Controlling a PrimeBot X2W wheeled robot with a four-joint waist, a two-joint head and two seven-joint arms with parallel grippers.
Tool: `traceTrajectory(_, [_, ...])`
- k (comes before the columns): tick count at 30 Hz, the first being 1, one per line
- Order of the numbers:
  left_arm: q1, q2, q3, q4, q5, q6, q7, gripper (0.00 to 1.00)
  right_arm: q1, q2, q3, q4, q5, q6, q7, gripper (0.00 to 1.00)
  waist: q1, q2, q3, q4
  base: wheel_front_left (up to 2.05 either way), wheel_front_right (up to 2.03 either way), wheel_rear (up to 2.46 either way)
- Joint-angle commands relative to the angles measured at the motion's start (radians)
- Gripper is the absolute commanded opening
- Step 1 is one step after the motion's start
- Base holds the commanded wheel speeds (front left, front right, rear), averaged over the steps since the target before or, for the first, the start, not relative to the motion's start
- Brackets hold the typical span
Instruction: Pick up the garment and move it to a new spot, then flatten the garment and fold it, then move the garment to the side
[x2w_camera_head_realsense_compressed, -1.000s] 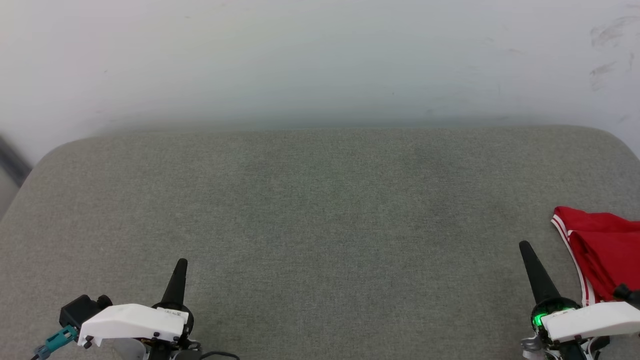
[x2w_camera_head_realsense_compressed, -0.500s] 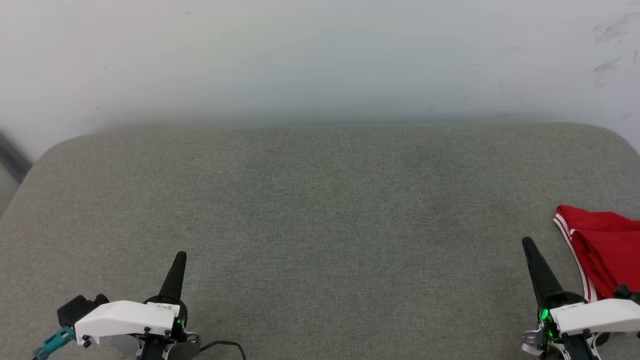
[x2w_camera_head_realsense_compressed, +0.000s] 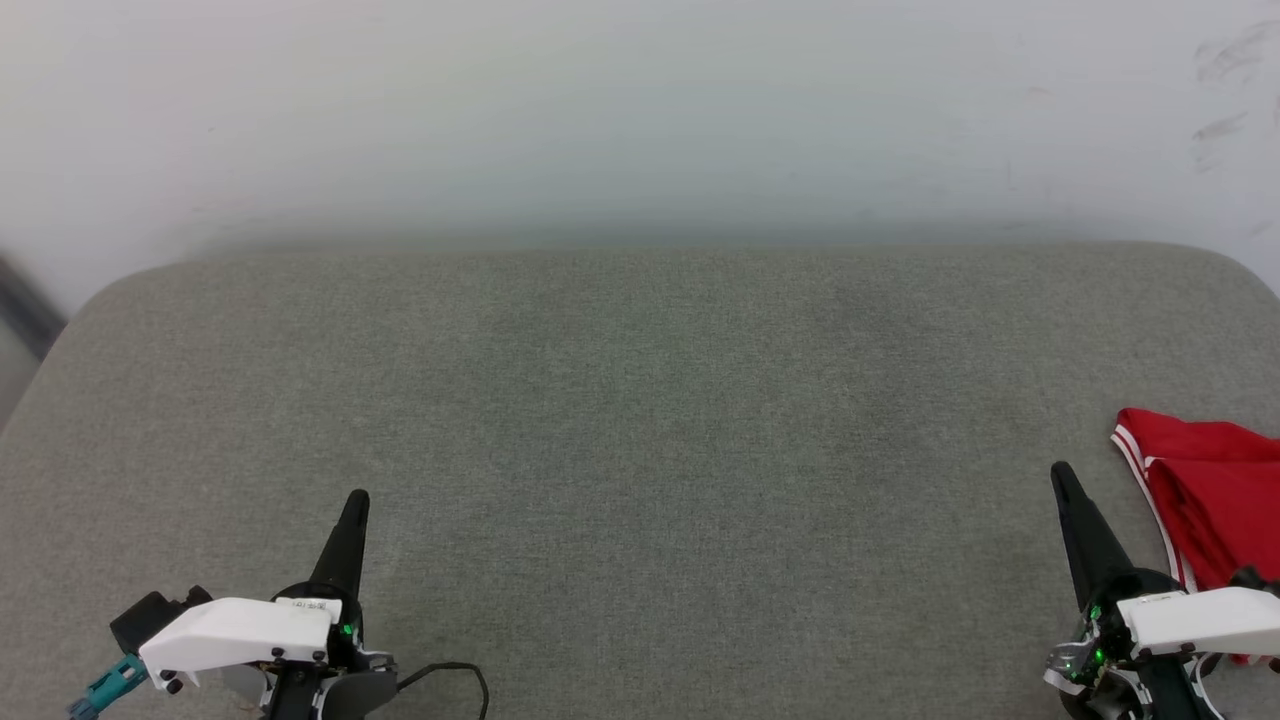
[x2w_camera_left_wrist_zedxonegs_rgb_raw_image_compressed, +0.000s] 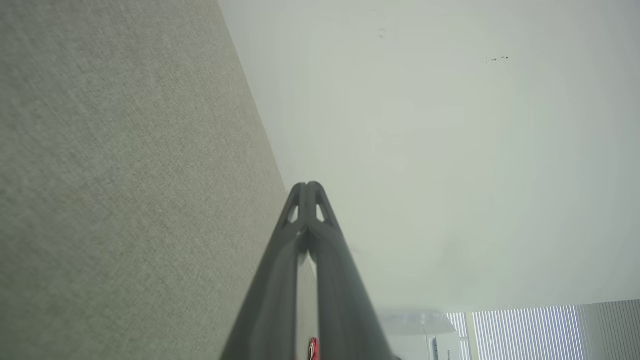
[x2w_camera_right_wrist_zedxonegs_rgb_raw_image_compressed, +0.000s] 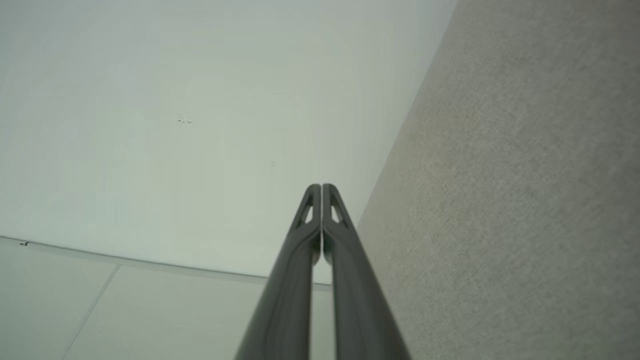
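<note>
The left tool is pointing forward over the near part of the grey fabric tabletop. Its two dark fingers are pressing together into a single tip and are gripping nothing. The right tool is pointing the same way, with its fingers fully closed and empty. In each wrist view the fingertips are meeting with no gap and no cloth between them.

The garment is lying folded on the tabletop just to the right of the right tool, apart from its fingers. Its red-and-white striped edge is facing that tool, and the red cloth is running off the right side of the head view. The tool's white housing is covering the nearest part of the cloth. The garment is lying well apart from the left tool, far off to that tool's right.

Ahead of both tips, a pale wall is rising behind the far edge of the tabletop. A black cable is curling just to the right of the left tool's base.
</note>
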Motion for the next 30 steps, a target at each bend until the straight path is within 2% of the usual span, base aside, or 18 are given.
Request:
traceTrajectory(1, [-0.016,-0.004,0.010,0.000,-0.015,-0.010,0.007,0.00,-0.020,-0.002,-0.003,0.002,0.023,0.000,0.006,0.00,0.0000,0.0000,0.001,0.000,0.00,0.00,0.00])
traceTrajectory(30, [-0.032,-0.048,0.076,0.017,-0.143,-0.057,0.055,0.00,-0.059,0.005,-0.020,0.055,0.199,0.000,0.016,0.00,0.0000,0.0000,0.016,0.007,0.00,0.00,0.00])
